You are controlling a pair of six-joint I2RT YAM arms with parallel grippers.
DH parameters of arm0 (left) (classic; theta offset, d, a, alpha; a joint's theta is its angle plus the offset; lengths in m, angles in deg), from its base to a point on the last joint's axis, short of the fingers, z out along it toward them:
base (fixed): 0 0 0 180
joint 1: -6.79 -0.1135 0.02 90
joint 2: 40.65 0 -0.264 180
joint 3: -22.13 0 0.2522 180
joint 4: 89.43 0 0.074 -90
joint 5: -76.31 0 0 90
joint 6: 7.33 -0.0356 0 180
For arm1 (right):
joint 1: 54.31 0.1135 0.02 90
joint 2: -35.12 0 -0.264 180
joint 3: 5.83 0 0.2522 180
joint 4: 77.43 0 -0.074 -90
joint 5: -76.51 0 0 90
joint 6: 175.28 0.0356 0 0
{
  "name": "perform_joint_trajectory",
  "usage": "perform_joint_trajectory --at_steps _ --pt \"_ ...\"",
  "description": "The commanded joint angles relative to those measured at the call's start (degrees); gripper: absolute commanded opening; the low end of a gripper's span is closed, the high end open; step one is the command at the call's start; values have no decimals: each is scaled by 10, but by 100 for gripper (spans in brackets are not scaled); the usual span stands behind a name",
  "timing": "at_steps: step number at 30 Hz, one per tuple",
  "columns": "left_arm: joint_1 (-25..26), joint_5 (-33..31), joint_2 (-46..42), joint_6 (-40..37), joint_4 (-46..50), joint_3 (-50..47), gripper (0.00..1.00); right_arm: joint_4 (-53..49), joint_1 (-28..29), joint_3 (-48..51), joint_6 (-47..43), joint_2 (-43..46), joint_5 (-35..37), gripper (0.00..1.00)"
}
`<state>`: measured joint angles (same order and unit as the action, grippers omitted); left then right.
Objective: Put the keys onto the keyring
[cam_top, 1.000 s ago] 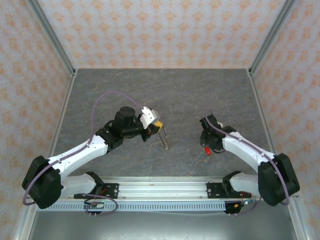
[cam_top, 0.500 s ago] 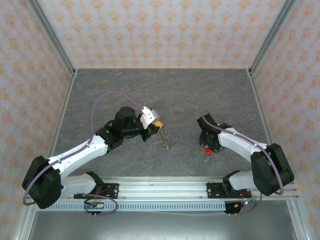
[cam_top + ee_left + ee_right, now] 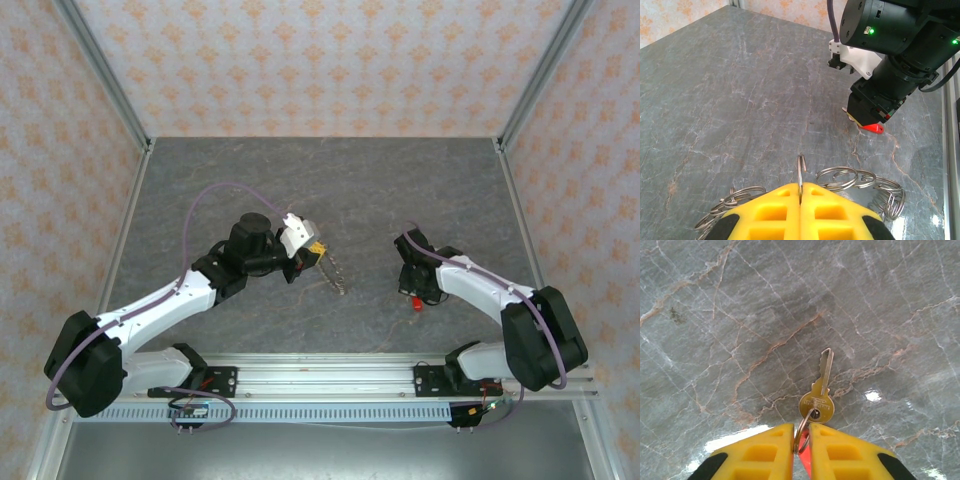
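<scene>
The keyring (image 3: 840, 177) is a bunch of linked silver wire rings; one ring (image 3: 801, 167) stands upright, pinched in my shut left gripper (image 3: 800, 186). From above, the rings (image 3: 336, 277) hang from the left gripper (image 3: 318, 253) down to the table. A brass key (image 3: 818, 401) lies flat on the marble, carrying a small wire ring (image 3: 801, 432) and a red tag (image 3: 807, 462). My right gripper (image 3: 801, 429) points down, its yellow jaws closed narrowly on that small ring. The red tag (image 3: 411, 300) shows below the right gripper (image 3: 412, 288).
The grey marbled table (image 3: 330, 180) stretches bare toward the back, with patterned walls and metal posts around it. The right arm's black wrist (image 3: 890, 75) stands right of centre, a short way from the rings. A rail (image 3: 320, 375) runs along the near edge.
The right gripper has shifted slightly left over the key and its jaws have narrowed onto the small ring. The left arm has held still with the rings.
</scene>
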<state>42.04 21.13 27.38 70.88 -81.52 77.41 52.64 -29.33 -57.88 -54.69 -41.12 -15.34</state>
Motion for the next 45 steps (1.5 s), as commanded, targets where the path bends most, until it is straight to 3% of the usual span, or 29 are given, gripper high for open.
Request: perform_joint_trajectory --at_steps 1,10,19,45 --pt "0 -7 0 6 -22 20 0 -24 1 -15 -5 2 23 15" --pt "0 -5 2 5 -18 22 0 -14 2 -16 -25 6 9 5" --pt "0 -6 -2 8 -15 22 0 103 54 -8 -125 -4 -126 4" --pt "0 -6 -5 8 -7 21 0 86 66 -29 -134 -34 -85 13"
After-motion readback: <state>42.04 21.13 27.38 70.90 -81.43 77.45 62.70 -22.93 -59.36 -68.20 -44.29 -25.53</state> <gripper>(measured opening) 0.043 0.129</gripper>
